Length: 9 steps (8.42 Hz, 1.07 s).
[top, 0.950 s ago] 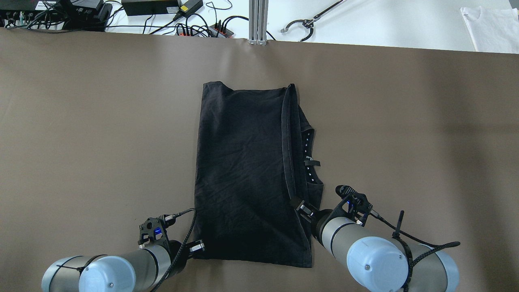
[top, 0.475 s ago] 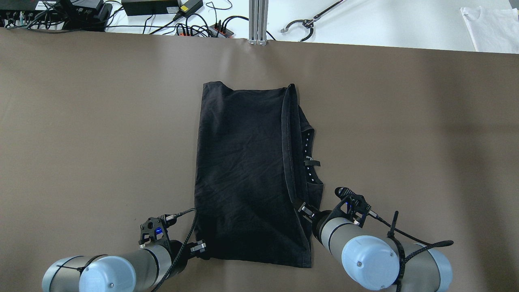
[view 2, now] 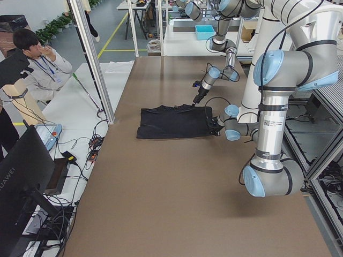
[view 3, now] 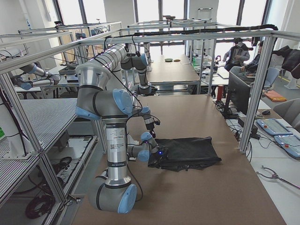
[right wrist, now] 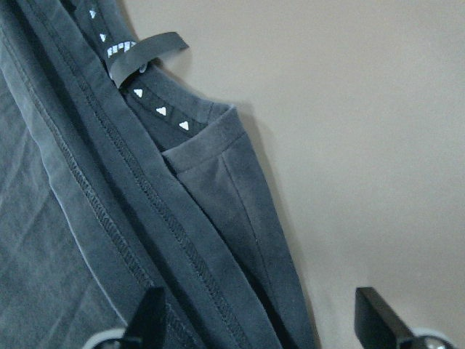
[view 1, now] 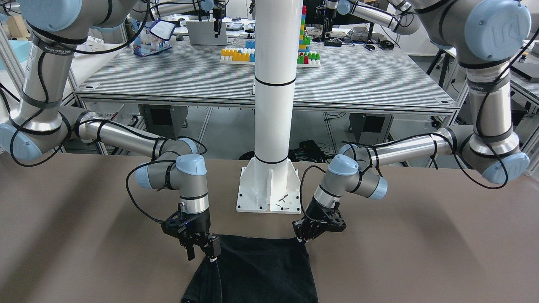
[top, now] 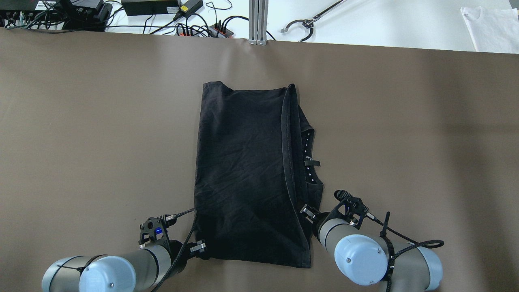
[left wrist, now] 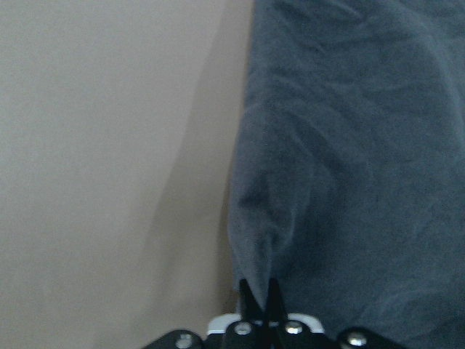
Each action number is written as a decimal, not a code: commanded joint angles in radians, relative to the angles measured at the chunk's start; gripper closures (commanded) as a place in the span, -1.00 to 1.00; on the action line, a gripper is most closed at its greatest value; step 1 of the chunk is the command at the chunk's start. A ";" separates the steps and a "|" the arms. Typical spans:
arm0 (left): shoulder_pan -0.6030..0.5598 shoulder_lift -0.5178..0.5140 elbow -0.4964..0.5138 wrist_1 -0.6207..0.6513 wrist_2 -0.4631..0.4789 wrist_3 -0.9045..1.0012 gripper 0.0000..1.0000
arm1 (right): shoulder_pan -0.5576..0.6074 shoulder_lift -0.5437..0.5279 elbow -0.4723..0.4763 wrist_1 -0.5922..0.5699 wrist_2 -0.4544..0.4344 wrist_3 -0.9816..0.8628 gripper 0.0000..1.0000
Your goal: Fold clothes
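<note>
The black garment [top: 243, 174] lies folded lengthwise on the brown table [top: 101, 121], with its collar and white triangle trim [top: 309, 154] showing at the right edge. No white, red-striped print shows. My left gripper [top: 199, 246] is shut on the garment's near left corner; in the left wrist view the fingertips [left wrist: 259, 291] pinch a raised peak of fabric. My right gripper [top: 305, 211] is open at the near right edge; in the right wrist view [right wrist: 265, 320] its fingers straddle the folded hem. In the front view both grippers, right [view 1: 203, 253] and left [view 1: 304, 238], sit at the garment's [view 1: 257, 269] corners.
The white pole's base [view 1: 269, 189] stands behind the garment's near edge. Cables and power strips [top: 194, 28], a metal post [top: 258, 20], a grabber tool [top: 308, 22] and a white cloth [top: 492, 28] lie beyond the table's far edge. A seated person [view 2: 37, 64] is at the far side.
My right arm has come down toward the garment, its gripper still at the garment's right hem. My left gripper and the garment have not moved.
</note>
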 commanded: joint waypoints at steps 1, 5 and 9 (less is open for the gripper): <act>-0.002 0.000 0.000 0.000 0.000 0.000 1.00 | -0.003 0.039 -0.018 -0.011 0.000 0.083 -0.85; -0.008 0.000 0.000 0.002 0.000 0.019 1.00 | -0.023 0.068 -0.033 -0.014 0.000 0.065 -0.87; -0.007 0.000 0.000 0.002 0.003 0.019 1.00 | -0.023 0.061 -0.063 -0.014 0.005 -0.076 -0.88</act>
